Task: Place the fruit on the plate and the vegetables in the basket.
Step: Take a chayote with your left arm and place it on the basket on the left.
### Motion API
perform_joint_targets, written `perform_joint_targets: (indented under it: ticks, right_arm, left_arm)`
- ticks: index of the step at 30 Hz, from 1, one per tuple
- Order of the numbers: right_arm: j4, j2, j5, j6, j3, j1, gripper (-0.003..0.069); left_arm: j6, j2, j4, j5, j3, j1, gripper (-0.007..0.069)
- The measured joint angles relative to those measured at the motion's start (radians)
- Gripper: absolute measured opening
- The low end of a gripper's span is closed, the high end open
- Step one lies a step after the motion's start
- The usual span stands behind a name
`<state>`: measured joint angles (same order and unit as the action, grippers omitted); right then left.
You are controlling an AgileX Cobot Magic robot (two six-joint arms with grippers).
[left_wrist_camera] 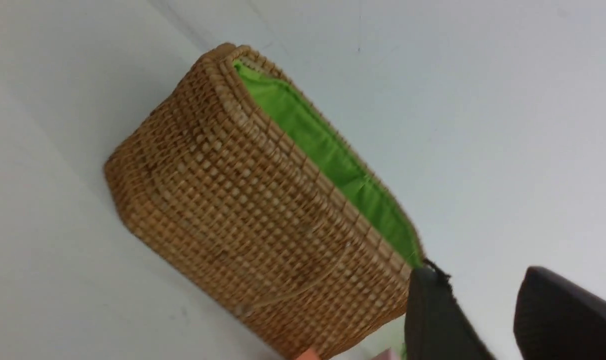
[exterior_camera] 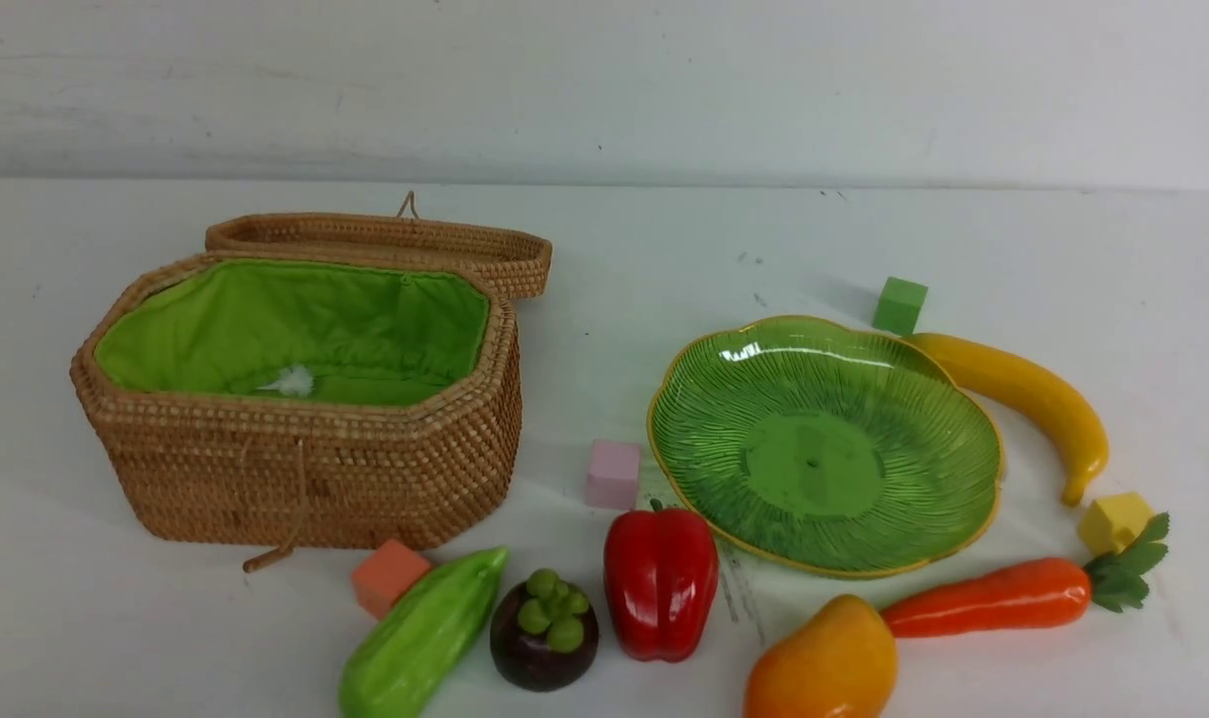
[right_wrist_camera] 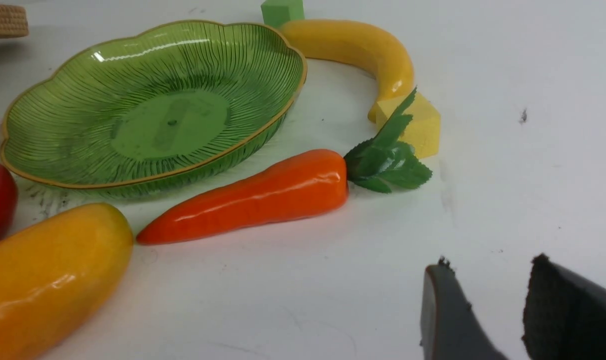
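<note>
Well, fruit (exterior_camera: 819, 663) & veg (exterior_camera: 660, 583) all on table (exterior_camera: 664, 249), outside basket (exterior_camera: 315, 479), plate (exterior_camera: 824, 464); L claw (left_wrist_camera: 483, 290), R claw (right_wrist_camera: 489, 280) spread.

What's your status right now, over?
Left gripper open, empty; right gripper likewise. Nothing sorted into plate or basket yet. Pink cube sits between them.

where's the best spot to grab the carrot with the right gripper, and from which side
Take the carrot at the middle of its orange body, from above, with the right gripper turned so its jaws span its width. It lies flat with bare table along both long sides. Its tip nears the mango, and the thin leaves crowd the yellow cube.
</note>
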<state>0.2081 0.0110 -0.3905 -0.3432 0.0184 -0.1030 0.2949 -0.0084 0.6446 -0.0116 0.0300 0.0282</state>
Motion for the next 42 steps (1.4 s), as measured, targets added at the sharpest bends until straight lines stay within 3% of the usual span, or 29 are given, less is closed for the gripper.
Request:
perform_joint_targets:
  ticks: [2, 7, 10, 11, 14, 21, 25, 27, 28, 31, 36, 38, 42]
  right_arm:
    - [0.0, 0.0, 0.0, 0.0, 0.0, 0.0, 0.024]
    - [0.015, 0.0, 0.019, 0.0, 0.002, 0.0, 0.024]
    - [-0.001, 0.0, 0.082, -0.015, 0.009, 0.0, 0.024]
    - [-0.027, 0.0, 0.136, -0.038, 0.009, 0.0, 0.024]
    - [-0.084, 0.0, 0.278, -0.114, 0.009, 0.0, 0.024]
    - [-0.105, 0.0, 0.485, -0.305, 0.008, 0.0, 0.0234]
    - [-0.052, -0.03, 0.313, -0.484, -0.092, -0.012, 0.0155]
    - [-0.028, -0.056, 0.259, -0.497, -0.145, -0.028, 0.0122]
    - [-0.001, -0.12, 0.14, -0.485, -0.268, -0.083, 0.0061]
    - [-0.022, -0.213, -0.033, -0.401, -0.434, -0.194, -0.0006]
    - [-0.163, -0.38, -0.485, -0.13, -0.782, -0.45, -0.0017]
    - [-0.208, -0.434, -0.64, -0.084, -0.892, -0.537, -0.0017]
    - [-0.237, -0.492, -0.793, -0.058, -1.02, -0.647, -0.0015]
  left_arm:
    - [0.001, 0.0, 0.077, -0.036, 0.0, 0.0, 0.0239]
    - [-0.01, 0.0, 0.117, -0.017, -0.044, 0.0, 0.0216]
    - [-0.052, 0.0, 0.095, 0.042, -0.138, 0.0, 0.0149]
    - [-0.093, 0.0, 0.072, 0.089, -0.21, 0.0, 0.0083]
    - [-0.19, 0.016, 0.04, 0.189, -0.337, 0.0, -0.0013]
    - [-0.375, 0.235, 0.029, 0.409, -0.483, 0.0, -0.0013]
    - [-0.438, 0.365, 0.036, 0.554, -0.538, 0.0, -0.0013]
    - [-0.474, 0.407, 0.036, 0.608, -0.563, 0.0, -0.0013]
    - [-0.53, 0.464, 0.035, 0.69, -0.607, 0.001, -0.0013]
    - [-0.576, 0.543, 0.031, 0.775, -0.665, 0.027, -0.0013]
    - [-0.599, 0.682, -0.03, 0.872, -0.779, 0.156, -0.0013]
    - [-0.596, 0.728, -0.078, 0.908, -0.814, 0.206, -0.0013]
    - [-0.551, 0.828, -0.186, 0.975, -0.875, 0.294, -0.0013]
